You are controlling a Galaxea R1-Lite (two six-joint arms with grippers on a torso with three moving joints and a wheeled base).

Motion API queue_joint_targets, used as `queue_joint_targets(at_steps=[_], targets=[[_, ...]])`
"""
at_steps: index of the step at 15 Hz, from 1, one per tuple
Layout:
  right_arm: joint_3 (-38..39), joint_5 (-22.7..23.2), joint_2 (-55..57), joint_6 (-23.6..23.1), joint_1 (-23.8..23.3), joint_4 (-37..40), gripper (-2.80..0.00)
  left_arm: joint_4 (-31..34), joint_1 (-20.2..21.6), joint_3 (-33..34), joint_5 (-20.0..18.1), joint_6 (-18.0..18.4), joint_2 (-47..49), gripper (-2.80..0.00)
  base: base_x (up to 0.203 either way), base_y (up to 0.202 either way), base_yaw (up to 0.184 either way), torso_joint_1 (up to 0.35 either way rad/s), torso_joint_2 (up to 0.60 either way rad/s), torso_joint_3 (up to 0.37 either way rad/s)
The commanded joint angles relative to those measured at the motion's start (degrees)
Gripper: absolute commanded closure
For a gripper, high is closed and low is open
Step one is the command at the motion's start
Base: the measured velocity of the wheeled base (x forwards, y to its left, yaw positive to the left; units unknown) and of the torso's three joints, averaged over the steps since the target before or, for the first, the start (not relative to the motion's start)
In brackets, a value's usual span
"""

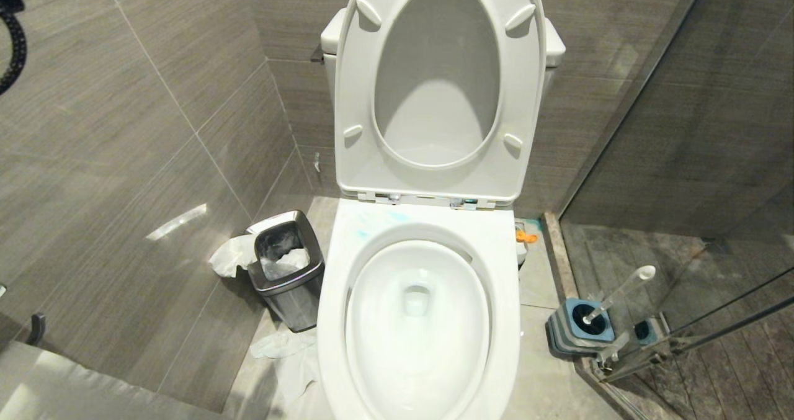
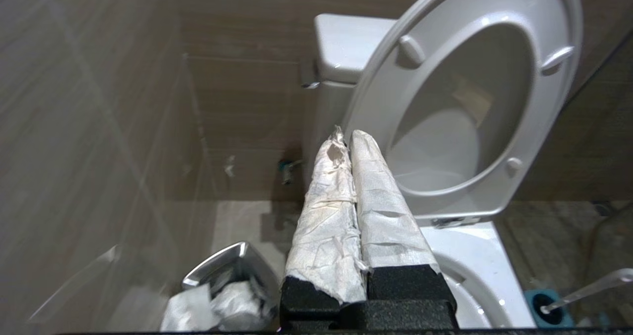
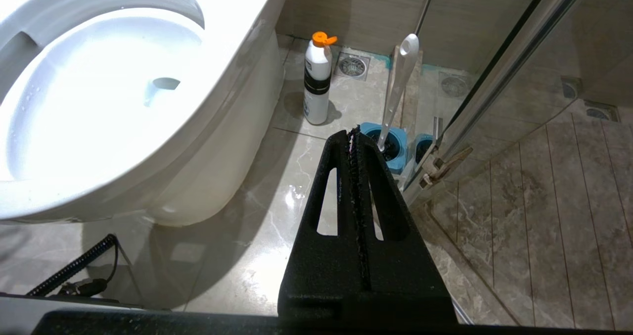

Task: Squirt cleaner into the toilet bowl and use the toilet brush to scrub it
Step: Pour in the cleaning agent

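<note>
The toilet bowl [image 1: 334, 296] stands with seat and lid raised, water in its basin. A pale turquoise smear of cleaner [image 1: 372, 224] lies on the back of the rim. The toilet brush [image 1: 617, 296] leans in its blue-grey holder [image 1: 574, 333] on the floor to the right. Neither gripper is in the head view. My left gripper [image 2: 344, 136], fingers wrapped in white paper, is shut on nothing; it hangs left of the toilet bowl [image 2: 474, 246], above the bin, pointing at the raised seat. My right gripper [image 3: 353, 129] is shut and empty above the floor, short of the toilet brush [image 3: 395, 82].
A steel waste bin [image 1: 285, 271] full of paper stands left of the bowl, with crumpled tissue [image 1: 279, 345] on the floor by it. A white bottle with an orange cap [image 3: 316, 77] stands behind the bowl's right side. A glass shower door [image 3: 494, 87] borders the brush holder.
</note>
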Motion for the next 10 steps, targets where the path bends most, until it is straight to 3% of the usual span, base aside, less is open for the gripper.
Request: queue_joint_targets(at_steps=[1,4,10], targets=[[0.0,0.0,0.0,0.0,0.0,0.0,0.00,-0.1,4.3,5.9,0.1,-0.1,-7.4,0.00,0.000,0.000,0.000,0.000,0.00,0.000],[0.0,0.0,0.0,0.0,0.0,0.0,0.00,-0.1,8.7,10.8,0.1,-0.3,-13.8,0.00,0.000,0.000,0.000,0.000,0.00,0.000],[0.0,0.0,0.0,0.0,0.0,0.0,0.00,3.6,11.2,27.6,0.2,-1.0,-31.3,0.00,0.000,0.000,0.000,0.000,0.00,0.000]])
